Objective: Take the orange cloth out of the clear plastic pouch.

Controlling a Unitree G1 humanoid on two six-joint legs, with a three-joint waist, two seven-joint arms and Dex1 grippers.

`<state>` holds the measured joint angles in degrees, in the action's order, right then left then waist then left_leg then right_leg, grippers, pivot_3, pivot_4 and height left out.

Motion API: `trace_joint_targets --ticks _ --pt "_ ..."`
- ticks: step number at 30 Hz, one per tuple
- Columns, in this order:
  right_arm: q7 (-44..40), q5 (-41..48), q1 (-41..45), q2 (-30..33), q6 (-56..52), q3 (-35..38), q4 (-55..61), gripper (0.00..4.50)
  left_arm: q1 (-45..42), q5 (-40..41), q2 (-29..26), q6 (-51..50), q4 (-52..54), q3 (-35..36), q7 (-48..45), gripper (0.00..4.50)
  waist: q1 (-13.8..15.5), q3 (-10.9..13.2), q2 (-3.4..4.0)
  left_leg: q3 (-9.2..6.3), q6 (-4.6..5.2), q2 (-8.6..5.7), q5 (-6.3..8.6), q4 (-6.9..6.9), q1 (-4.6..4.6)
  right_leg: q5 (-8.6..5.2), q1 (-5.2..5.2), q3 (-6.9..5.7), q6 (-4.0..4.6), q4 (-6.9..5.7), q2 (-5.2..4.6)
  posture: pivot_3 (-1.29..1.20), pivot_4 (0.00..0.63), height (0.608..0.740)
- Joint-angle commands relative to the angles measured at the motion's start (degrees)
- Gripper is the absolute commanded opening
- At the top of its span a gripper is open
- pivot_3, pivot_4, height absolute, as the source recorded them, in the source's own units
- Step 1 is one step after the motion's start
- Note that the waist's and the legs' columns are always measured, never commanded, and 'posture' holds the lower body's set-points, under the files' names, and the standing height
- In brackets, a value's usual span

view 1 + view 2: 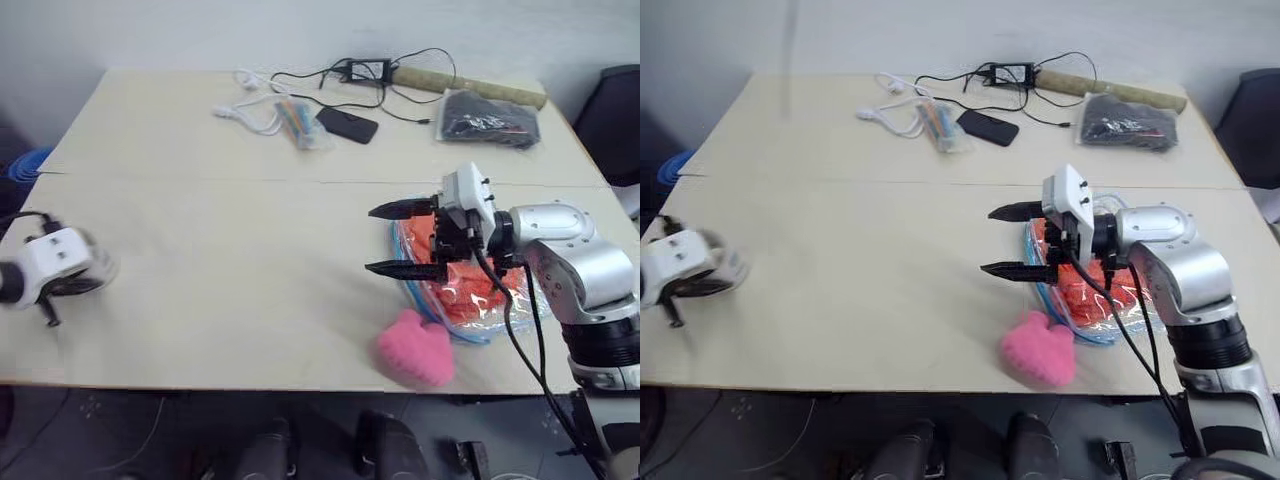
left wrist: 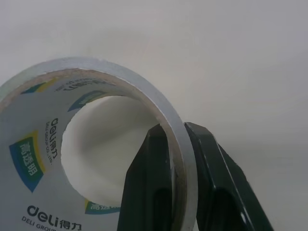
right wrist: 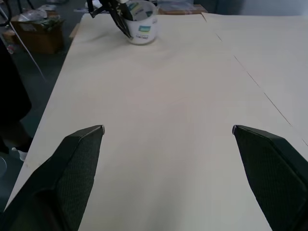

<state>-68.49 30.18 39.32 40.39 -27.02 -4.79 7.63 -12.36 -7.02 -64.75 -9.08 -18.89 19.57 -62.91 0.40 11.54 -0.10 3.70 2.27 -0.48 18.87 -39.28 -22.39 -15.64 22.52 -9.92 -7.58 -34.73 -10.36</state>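
Pink plush heart (image 1: pixel 415 349) sits closest, at the table's (image 1: pixel 220 250) front edge, touching the clear plastic pouch (image 1: pixel 478 305). Orange cloth (image 1: pixel 470 283) is inside the pouch, all wrinkly, partly hidden behind the right gripper (image 1: pixel 400 240), whose fingers are spread wide above it. Left gripper (image 1: pixel 50 285) is way off at the table's left edge.

Left wrist view gives the detail the head views don't: fingers (image 2: pixel 149 192) pinched on the wall of a white tape roll (image 2: pixel 91 144).

Right wrist view: wide-apart fingers (image 3: pixel 77 163) over bare table, with the left gripper (image 3: pixel 118 17) and its roll far across.
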Motion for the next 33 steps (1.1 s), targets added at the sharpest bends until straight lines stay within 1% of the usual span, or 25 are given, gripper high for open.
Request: trace_joint_targets --ticks 1,3,5,6,7,11,13,14,17,19,21,23,25,28,30,31,33 --pt "-0.86 0.21 1.49 -1.22 0.20 -0.45 0.33 4.50 6.82 1.75 -0.73 -3.14 3.12 8.32 3.98 0.20 0.72 -0.03 -0.05 0.03 0.00 -0.01 0.00 -0.02 0.03 0.00 0.01 0.17 0.00 0.01 0.03 0.00 0.150 0.740" --pt "-1.05 0.02 1.87 -1.68 0.15 -0.85 -0.24 4.50 10.29 1.63 -0.38 -3.53 1.80 9.76 6.09 0.20 0.76 -0.05 -0.08 0.05 -0.01 -0.02 0.00 -0.02 0.05 0.00 0.04 0.32 0.00 -0.02 0.06 0.00 0.150 0.740" --pt "-1.39 -0.10 1.97 -1.66 0.16 -0.89 -0.72 4.50 11.48 2.56 0.36 -4.57 1.45 10.36 7.86 0.20 0.78 -0.05 -0.08 0.12 -0.03 -0.01 0.02 0.00 0.07 0.00 0.08 0.39 0.00 -0.04 0.11 0.00 0.150 0.740" --pt "-1.57 -0.18 2.02 -1.64 0.20 -0.92 -0.94 4.50 11.89 3.27 0.65 -5.17 1.58 10.61 8.21 0.96 0.78 -0.05 -0.08 0.15 -0.04 -0.01 0.02 0.01 0.07 0.00 0.10 0.42 0.00 -0.06 0.11 0.00 0.150 0.740" --pt "-1.70 -0.24 2.04 -1.64 0.22 -0.93 -1.04 4.50 12.14 3.81 0.77 -5.61 1.81 10.76 8.38 1.20 0.75 -0.05 -0.09 0.17 -0.05 0.01 0.02 0.02 0.08 0.00 0.12 0.43 0.00 -0.08 0.12 0.00 0.150 0.740" --pt "-2.26 -0.34 2.64 -1.88 0.05 -0.78 -2.01 4.50 13.64 6.20 1.09 -8.86 5.24 13.22 9.56 2.43 0.26 -0.06 -0.09 0.32 -0.10 0.06 0.05 0.05 0.09 0.00 0.18 0.52 0.00 -0.06 0.19 0.00 0.150 0.740" --pt "-2.93 0.52 2.92 -1.95 -0.64 -0.36 -2.10 4.50 15.83 7.10 0.75 -10.41 8.21 15.22 8.69 3.11 -0.17 -0.06 -0.09 0.37 -0.13 0.13 0.06 0.06 0.09 0.00 0.23 0.57 0.00 -0.06 0.25 0.00 0.150 0.740" --pt "-3.16 0.67 2.99 -1.95 -0.76 -0.23 -2.14 4.50 16.88 7.34 0.59 -10.85 9.41 15.92 8.38 3.38 -0.50 -0.06 -0.09 0.38 -0.15 0.15 0.08 0.07 0.09 0.00 0.24 0.59 0.00 -0.05 0.28 0.00 0.150 0.740" --pt "-2.37 -0.71 3.10 -1.36 -0.46 0.15 -3.08 4.50 22.25 8.52 -0.05 -15.41 17.67 22.50 4.77 4.38 -0.87 -0.07 -0.11 0.44 -0.21 0.23 0.11 0.12 0.14 -0.01 0.26 0.63 0.02 -0.04 0.36 0.00 0.150 0.740" --pt "-1.27 -1.40 2.63 -0.37 -1.02 0.94 -3.19 4.50 24.67 10.89 -0.04 -20.01 24.53 28.86 1.05 4.45 -1.07 -0.07 -0.14 0.51 -0.29 0.36 0.17 0.12 0.15 -0.02 0.29 0.67 0.04 -0.02 0.49 0.00 0.150 0.740" --pt "0.61 -1.92 1.60 0.97 -2.52 1.89 -2.42 4.50 24.80 15.52 -0.30 -25.77 31.02 34.96 -3.46 4.45 -1.07 -0.06 -0.14 0.54 -0.33 0.43 0.19 0.12 0.14 -0.04 0.30 0.71 0.07 0.01 0.55 0.00 0.150 0.740" --pt "3.22 -3.05 0.12 2.29 -3.79 2.40 -0.84 4.50 23.47 21.67 -1.05 -32.11 36.79 39.33 -7.80 4.45 -0.62 -0.06 -0.14 0.55 -0.34 0.45 0.19 0.11 0.15 -0.05 0.30 0.75 0.09 0.05 0.56 0.00 0.150 0.740" --pt "8.67 -5.10 -1.32 3.01 -7.68 2.40 2.15 4.50 18.98 30.98 -3.02 -39.66 41.47 40.55 -10.16 4.45 -0.22 -0.06 -0.14 0.57 -0.34 0.43 0.19 0.10 0.15 -0.05 0.28 0.81 0.09 0.09 0.55 0.00 0.150 0.740" --pt "18.08 -7.39 -2.92 2.97 -16.91 2.45 8.50 4.50 8.85 48.21 -5.90 -49.65 46.91 35.96 -9.30 4.45 -0.29 -0.06 -0.13 0.54 -0.39 0.45 0.16 0.05 0.15 -0.05 0.26 0.88 0.10 0.08 0.56 0.00 0.150 0.740" --pt "21.34 -8.46 -4.04 3.38 -20.25 2.07 12.43 4.50 3.75 55.97 -6.20 -51.63 49.89 30.59 -7.34 4.45 -0.48 -0.06 -0.04 0.52 -0.43 0.46 0.14 0.05 0.19 -0.06 0.26 0.95 0.11 0.04 0.57 0.00 0.150 0.740" --pt "23.50 -9.54 -4.54 3.56 -22.29 1.48 14.51 4.50 1.62 58.62 -6.05 -51.40 51.30 27.13 -6.28 4.45 -0.51 -0.05 0.01 0.52 -0.43 0.45 0.14 0.07 0.21 -0.06 0.26 0.97 0.11 0.02 0.57 0.00 0.150 0.740" --pt "28.19 -10.71 -5.05 2.85 -27.98 0.65 18.60 4.50 -2.65 61.12 -5.27 -49.35 53.27 18.58 -4.14 4.45 -0.62 -0.04 0.04 0.56 -0.46 0.46 0.14 0.08 0.23 -0.08 0.27 0.99 0.15 0.01 0.62 0.00 0.150 0.740"
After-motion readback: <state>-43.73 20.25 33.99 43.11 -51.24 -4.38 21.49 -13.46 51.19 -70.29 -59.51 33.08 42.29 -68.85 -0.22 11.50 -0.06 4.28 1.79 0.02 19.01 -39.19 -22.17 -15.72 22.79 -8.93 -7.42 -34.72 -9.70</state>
